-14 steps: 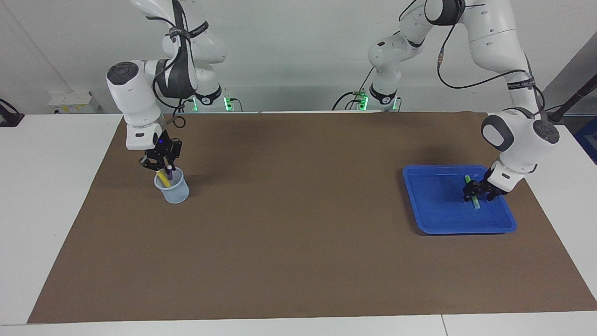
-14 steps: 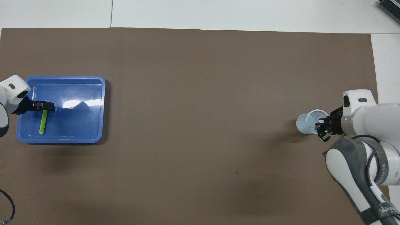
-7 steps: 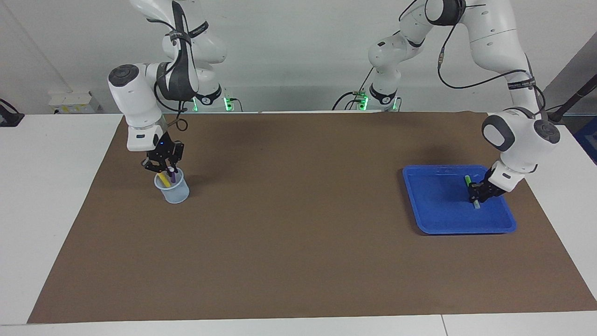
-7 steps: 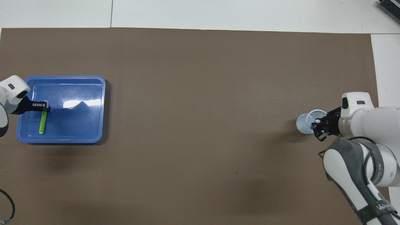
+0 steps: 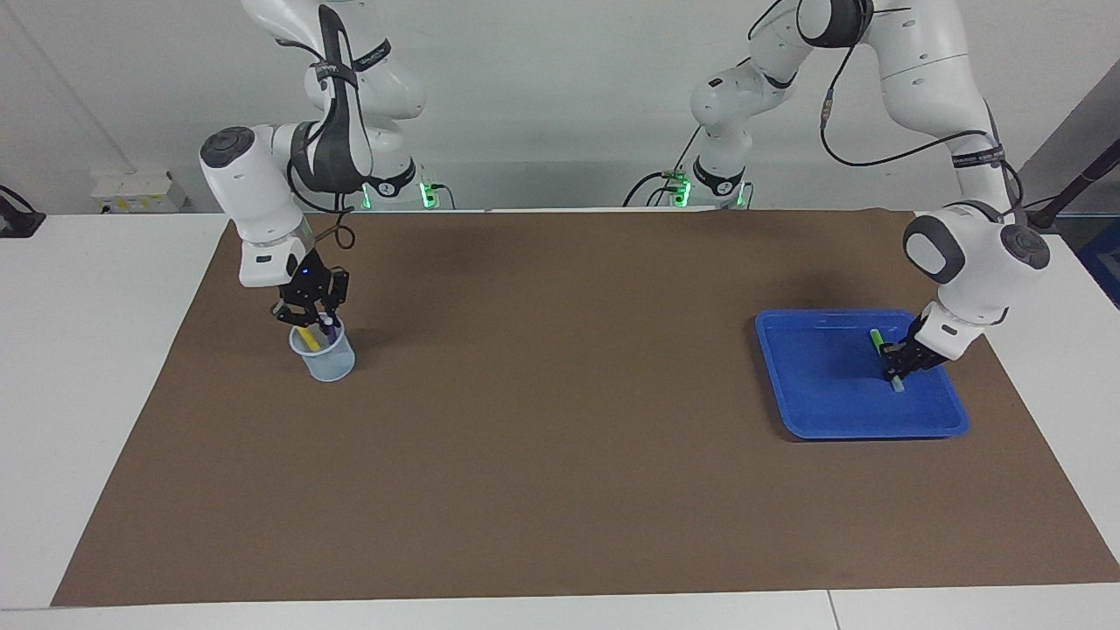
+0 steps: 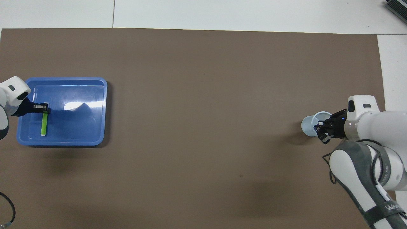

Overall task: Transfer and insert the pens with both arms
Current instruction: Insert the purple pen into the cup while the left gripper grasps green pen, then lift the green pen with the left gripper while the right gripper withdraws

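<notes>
I have the left gripper (image 5: 894,366) down inside the blue tray (image 5: 814,411), which sits on the brown mat (image 5: 560,490) toward the left arm's end of the table. Its fingers are closed on the green pen (image 5: 879,344), gripping it near the whitish cap end, and the pen lies flat on the tray floor. From overhead I see the same thing: the left gripper (image 6: 43,108) clamps the end of the green pen (image 6: 44,125) that lies farther from the robots, and the rest of the pen runs back toward the robots' side of the blue tray (image 6: 95,95).

At the right arm's end of the table stands the pale translucent cup (image 5: 328,360) on the mat. The yellow pen (image 5: 306,337) leans inside it, and the purple pen (image 5: 327,331) stands in it beside the yellow one. My right gripper (image 5: 315,317) is just above the cup's mouth with its fingertips together; it seems to be pinching the top of the purple pen, though I cannot be sure from here (the splayed black links cover the contact). Overhead, the right gripper (image 6: 322,131) covers the robot-side edge of the cup (image 6: 310,125), and a small white cap tip shows among the fingers.
</notes>
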Controlling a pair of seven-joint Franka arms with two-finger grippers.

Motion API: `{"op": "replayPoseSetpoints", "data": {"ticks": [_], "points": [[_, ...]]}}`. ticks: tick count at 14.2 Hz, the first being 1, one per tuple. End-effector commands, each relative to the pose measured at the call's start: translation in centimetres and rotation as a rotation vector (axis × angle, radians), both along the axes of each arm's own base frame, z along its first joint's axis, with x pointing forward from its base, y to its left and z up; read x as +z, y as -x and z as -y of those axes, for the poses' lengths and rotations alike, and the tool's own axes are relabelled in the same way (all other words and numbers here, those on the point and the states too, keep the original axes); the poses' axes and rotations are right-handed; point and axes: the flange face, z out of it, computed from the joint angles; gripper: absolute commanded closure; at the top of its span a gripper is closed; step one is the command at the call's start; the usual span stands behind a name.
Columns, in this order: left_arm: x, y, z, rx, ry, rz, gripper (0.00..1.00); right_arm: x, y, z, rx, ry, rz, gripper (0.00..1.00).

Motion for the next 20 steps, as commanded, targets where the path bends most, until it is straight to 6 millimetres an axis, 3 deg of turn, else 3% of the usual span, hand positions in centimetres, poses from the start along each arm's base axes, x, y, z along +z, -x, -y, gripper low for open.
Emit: {"op": "replayPoseSetpoints", "data": {"ticks": [1, 4, 6, 8, 13, 20], "points": [[0.9, -0.5, -0.2, 0.006, 0.001, -0.048, 1.00, -0.3, 0.5, 1.2, 0.002, -0.011, 0.008, 1.00], [3.2, -1.1, 0.1, 0.057, 0.008, -0.094, 1.00, -0.3, 0.5, 1.3, 0.005, -0.011, 0.002, 1.00], [4.4, -0.9, 1.0, 0.081, 0.008, -0.112, 1.00, -0.4, 0.6, 1.5, 0.001, -0.011, 0.001, 0.53], [6.2, -0.4, 1.4, 0.134, 0.008, -0.126, 1.00, -0.4, 0.6, 1.5, -0.002, -0.012, -0.002, 0.18], [11.3, 1.5, 4.3, 0.360, 0.035, -0.186, 1.00, -0.2, 0.7, 1.5, -0.002, -0.022, -0.040, 0.13], [18.1, 3.7, 8.8, 0.892, 0.266, -0.253, 1.00, 4.6, -1.1, 0.1, 0.031, -0.037, -0.065, 0.13]]}}
